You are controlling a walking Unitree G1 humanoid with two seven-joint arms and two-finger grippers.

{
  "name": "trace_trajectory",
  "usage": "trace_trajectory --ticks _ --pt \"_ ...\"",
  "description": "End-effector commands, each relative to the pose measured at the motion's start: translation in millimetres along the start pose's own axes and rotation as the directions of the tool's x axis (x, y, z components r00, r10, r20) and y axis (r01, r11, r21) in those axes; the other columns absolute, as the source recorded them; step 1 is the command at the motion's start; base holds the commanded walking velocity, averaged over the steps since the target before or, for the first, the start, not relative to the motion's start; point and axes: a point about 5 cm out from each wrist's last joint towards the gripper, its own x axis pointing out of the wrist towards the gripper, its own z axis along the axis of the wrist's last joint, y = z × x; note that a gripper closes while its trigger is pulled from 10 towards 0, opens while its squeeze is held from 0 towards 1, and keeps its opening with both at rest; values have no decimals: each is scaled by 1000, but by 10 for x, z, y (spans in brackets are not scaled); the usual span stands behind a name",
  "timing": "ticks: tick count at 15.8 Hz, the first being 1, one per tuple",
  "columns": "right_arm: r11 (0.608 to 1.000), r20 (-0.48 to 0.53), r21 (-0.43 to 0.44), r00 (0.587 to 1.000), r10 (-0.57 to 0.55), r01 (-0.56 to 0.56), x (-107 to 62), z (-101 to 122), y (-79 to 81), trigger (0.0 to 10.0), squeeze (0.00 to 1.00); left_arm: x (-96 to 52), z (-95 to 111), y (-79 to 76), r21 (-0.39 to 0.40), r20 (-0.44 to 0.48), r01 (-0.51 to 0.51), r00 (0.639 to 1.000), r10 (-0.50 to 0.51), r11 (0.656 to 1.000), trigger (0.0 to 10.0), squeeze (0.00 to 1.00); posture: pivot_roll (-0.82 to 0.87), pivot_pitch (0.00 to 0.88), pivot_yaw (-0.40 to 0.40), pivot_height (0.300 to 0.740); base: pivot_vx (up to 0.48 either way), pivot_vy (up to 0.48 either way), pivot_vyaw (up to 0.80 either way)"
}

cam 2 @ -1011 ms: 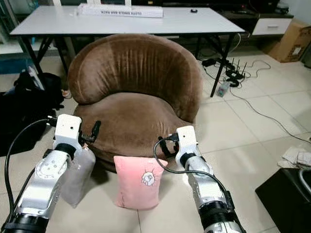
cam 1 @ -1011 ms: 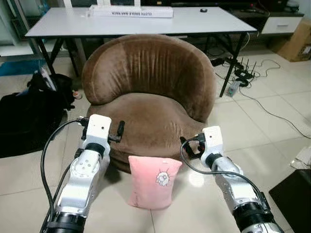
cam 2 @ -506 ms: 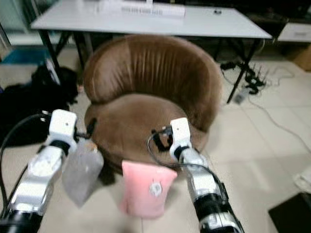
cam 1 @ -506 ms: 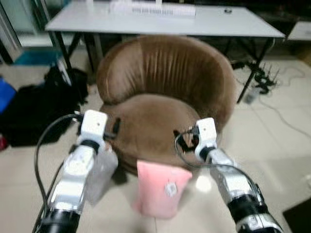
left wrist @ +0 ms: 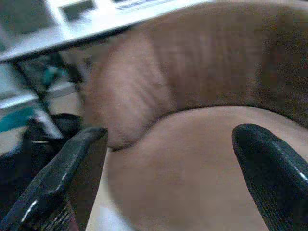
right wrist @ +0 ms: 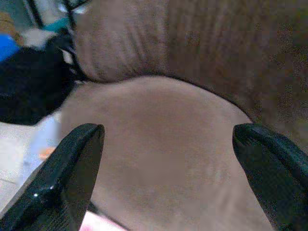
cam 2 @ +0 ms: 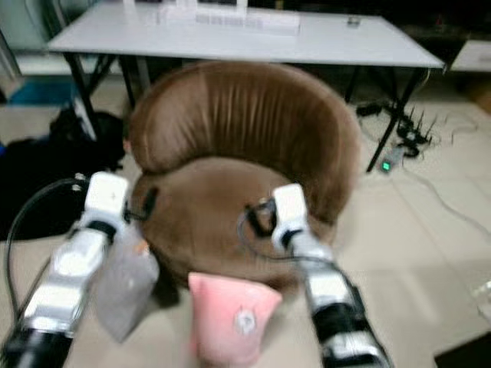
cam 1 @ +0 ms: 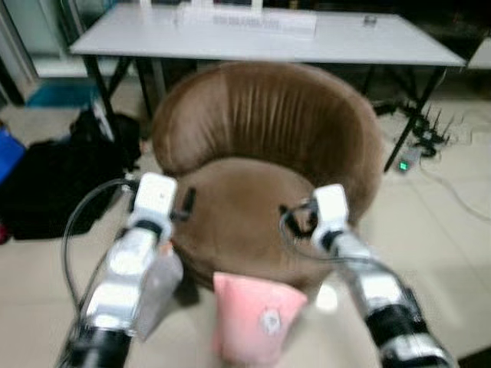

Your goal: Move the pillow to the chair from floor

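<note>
A pink square fabric pillow (cam 1: 255, 326) with a small cartoon print is standing upright on the pale tiled floor (cam 1: 445, 253), its upper edge touching or just beside the front rim of a round brown plush tub chair (cam 1: 268, 153). The chair's seat is lying bare.

The left pincer (cam 1: 186, 205) is hovering over the left front rim of the chair seat, and the right pincer (cam 1: 288, 218) is hanging over the right front part of the seat; the pillow is sitting between the two silver arms, below both pincers and touched by neither. In the left wrist view the left pincer's two black fingers (left wrist: 67, 178) are standing spread wide with the chair's seat and curved backrest between them and nothing held. The right wrist view is showing the same for the right pincer: fingers (right wrist: 62, 173) wide apart over the brown seat, and a sliver of pink at the seat's front edge.

The head views are adding what the wrist views are missing: a grey pillow standing by the left arm, a black bag (cam 1: 54, 184) on the floor left of the chair, and a long white table (cam 1: 268, 38) standing behind the chair, with cables (cam 1: 418, 130) under its right end. Both head views are blurred.
</note>
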Motion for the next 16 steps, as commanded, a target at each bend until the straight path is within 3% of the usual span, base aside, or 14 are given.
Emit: trace_trajectory --ticks 1,7,10,16 --pt "1000 -14 13 1000 10 -10 4 -9 10 10000 0 -8 9 16 19 -1 12 1000 -12 1000 10000 0 103 0 -41 740 0 0 0" --pt "1000 -15 9 1000 14 -14 -14 -6 -30 10000 0 -52 -49 -67 77 -9 132 991 -132 988 10000 0 103 0 -49 740 0 0 0" --pt "999 -17 -4 999 50 -50 -47 -30 -28 10000 0 -95 -88 -32 211 -16 172 985 -172 962 10000 0 102 0 -48 740 0 0 0" --pt "998 -1 9 998 56 -56 -88 -28 -6 10000 0 -96 -50 60 175 20 141 989 -147 974 10000 0 89 0 -35 685 0 0 0"
